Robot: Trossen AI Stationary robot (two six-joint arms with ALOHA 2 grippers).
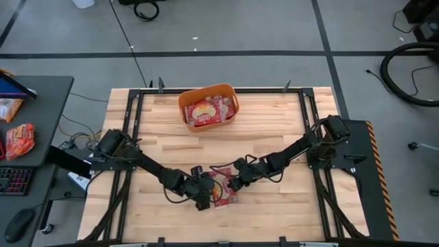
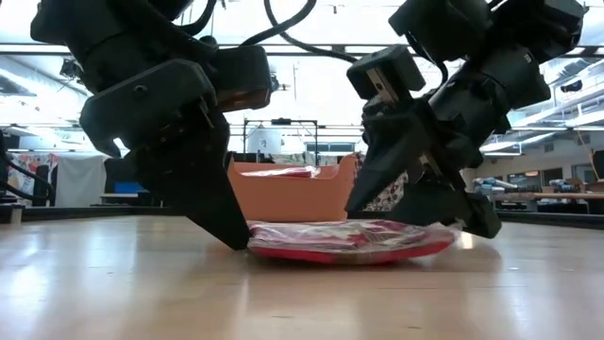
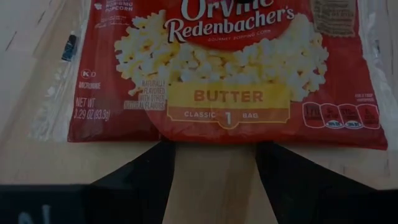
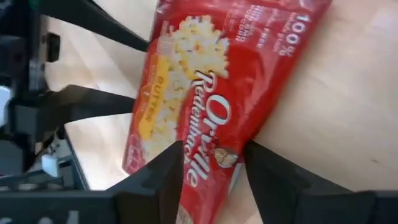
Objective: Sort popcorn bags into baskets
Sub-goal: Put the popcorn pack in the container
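One red popcorn bag (image 1: 223,191) lies flat on the wood near the table's near edge, between both grippers; it also shows in the low view (image 2: 349,241). My left gripper (image 3: 214,163) is open and low at the bag's left-near side, its fingertips at the bag's long edge (image 3: 214,142). My right gripper (image 4: 213,168) comes in from the right and is closing on the bag. The orange basket (image 1: 184,103) stands at the table's far middle, with several popcorn bags (image 1: 206,111) lying in it. My left gripper has its fingertips (image 3: 158,158) right at the bag's long edge, slanting down from the left-near side; I cannot tell whether they touch it. My right gripper is closing on the bag's end (image 4: 208,146) between its two fingers, slanting down from the table's right. The bag narrows between the fingers (image 4: 171,165). That end rises a little (image 2: 385,196), and the rest lies on the table.
A dark side table (image 1: 48,103) left of the worktable carries an orange-red snack packet (image 1: 19,140) and a keyboard (image 1: 14,182). Black frame rails (image 1: 134,110) run along the table's left and right sides. Bare wood lies between the basket and the grippers.
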